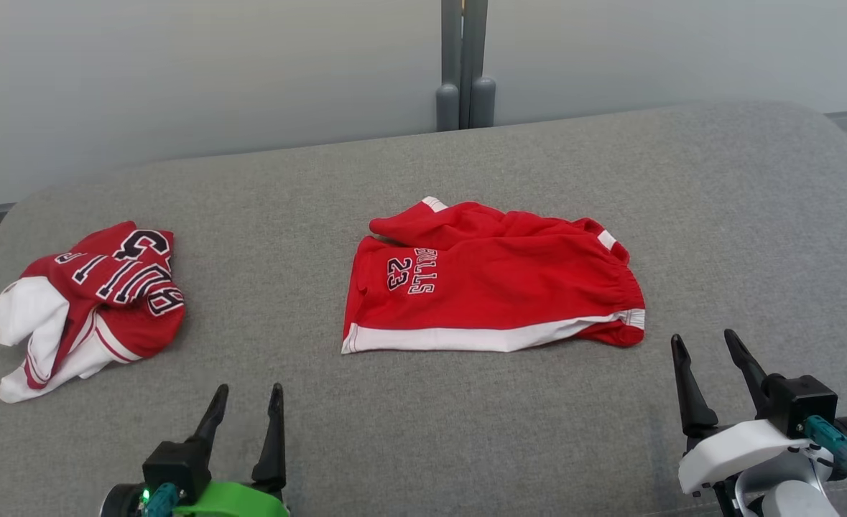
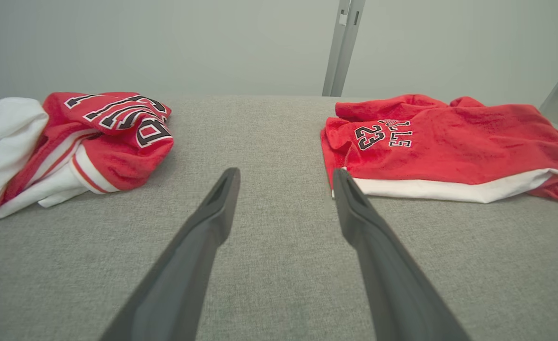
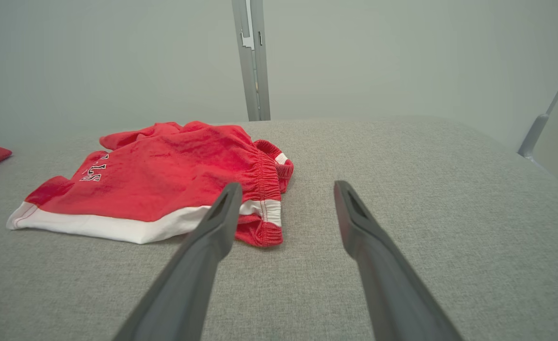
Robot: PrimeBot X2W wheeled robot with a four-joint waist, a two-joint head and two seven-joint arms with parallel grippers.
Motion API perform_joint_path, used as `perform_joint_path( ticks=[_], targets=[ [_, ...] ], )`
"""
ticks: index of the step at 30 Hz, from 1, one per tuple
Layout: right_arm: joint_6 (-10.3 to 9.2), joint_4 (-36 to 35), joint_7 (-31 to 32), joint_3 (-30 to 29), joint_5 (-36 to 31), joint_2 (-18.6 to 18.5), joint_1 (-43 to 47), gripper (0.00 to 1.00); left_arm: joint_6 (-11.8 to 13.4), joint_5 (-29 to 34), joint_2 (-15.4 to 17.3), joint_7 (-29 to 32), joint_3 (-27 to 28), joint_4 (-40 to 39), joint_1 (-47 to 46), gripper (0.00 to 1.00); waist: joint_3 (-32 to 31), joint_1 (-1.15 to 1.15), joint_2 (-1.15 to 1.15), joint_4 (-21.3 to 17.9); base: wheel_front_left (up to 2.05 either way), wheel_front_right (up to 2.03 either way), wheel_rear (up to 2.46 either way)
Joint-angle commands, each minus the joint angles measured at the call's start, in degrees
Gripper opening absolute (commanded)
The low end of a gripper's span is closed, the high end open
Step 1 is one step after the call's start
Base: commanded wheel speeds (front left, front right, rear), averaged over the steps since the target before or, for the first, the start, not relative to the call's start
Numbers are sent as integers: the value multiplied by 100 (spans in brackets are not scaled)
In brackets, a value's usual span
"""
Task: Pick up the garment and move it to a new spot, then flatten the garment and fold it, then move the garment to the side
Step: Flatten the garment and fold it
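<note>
A red pair of shorts (image 1: 495,287) with a white hem and "BULLS 23" print lies fairly flat in the middle of the grey fabric surface (image 1: 466,431). A second garment, a crumpled red and white jersey (image 1: 100,301), sits at the far left. My left gripper (image 1: 249,391) stands open near the front edge, between the two garments, touching neither. My right gripper (image 1: 703,336) is open just right of the waistband end of the shorts (image 3: 165,184). In the left wrist view the left gripper (image 2: 284,173) points between the jersey (image 2: 70,142) and the shorts (image 2: 449,147).
A grey post (image 1: 464,64) rises behind the surface against a pale wall. The surface has rounded corners at the back left and back right. Bare grey fabric stretches to the right of the shorts (image 3: 449,189) and along the front.
</note>
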Motion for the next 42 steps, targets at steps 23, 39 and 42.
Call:
perform_joint_path(
  ticks=[23, 39, 42],
  targets=[
    [-6, 379, -19, 365, 185, -111, -1259, 100, -123, -616, 11, -2, -984, 955, -1964, 100, 1905, 0, 0, -238, 0, 0, 0],
    [-6, 449, -20, 483, 224, -70, -1402, 100, -121, -834, 12, -2, -1170, 1039, -2093, 100, 1977, 0, 0, -351, 0, 0, 0],
    [-6, 478, -20, 525, 216, -38, -1424, 100, -121, -822, 12, -2, -1156, 1057, -2123, 100, 2005, 0, 0, -386, 0, 0, 0]
  ],
)
